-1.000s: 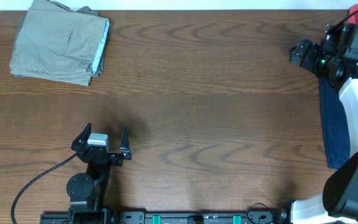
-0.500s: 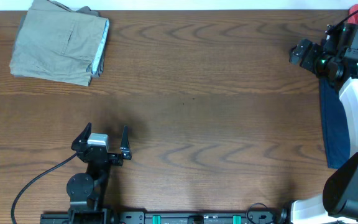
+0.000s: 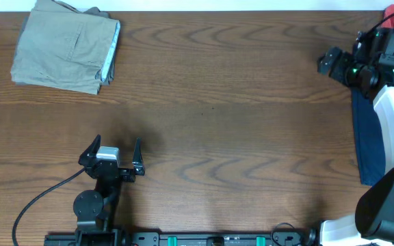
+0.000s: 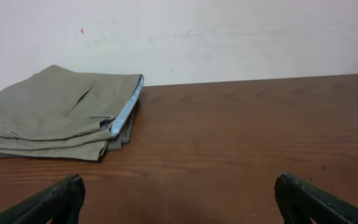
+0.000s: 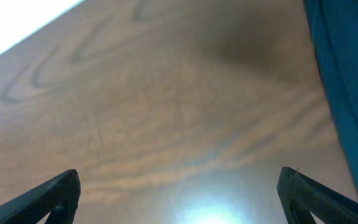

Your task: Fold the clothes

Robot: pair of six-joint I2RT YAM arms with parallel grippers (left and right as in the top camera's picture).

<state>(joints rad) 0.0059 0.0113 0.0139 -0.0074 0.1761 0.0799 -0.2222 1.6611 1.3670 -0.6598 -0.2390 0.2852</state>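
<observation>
Folded pale khaki-green shorts (image 3: pixel 66 46) lie at the table's far left corner; in the left wrist view they (image 4: pixel 55 112) sit ahead and to the left. A navy blue garment (image 3: pixel 366 143) lies along the right edge, partly under my right arm; its edge shows in the right wrist view (image 5: pixel 347 81). My left gripper (image 3: pixel 115 152) is open and empty near the front left, far from the shorts. My right gripper (image 3: pixel 334 60) is open and empty at the far right, above bare wood just left of the navy garment. Darker grey cloth shows beneath the shorts.
A wooden table (image 3: pixel 224 123) fills the view. A pale wall (image 4: pixel 197 37) rises behind its far edge. A black cable (image 3: pixel 40 198) runs from my left arm to the front left. A red object (image 3: pixel 391 11) shows at the far right corner.
My right gripper has shifted very slightly; nothing else has moved.
</observation>
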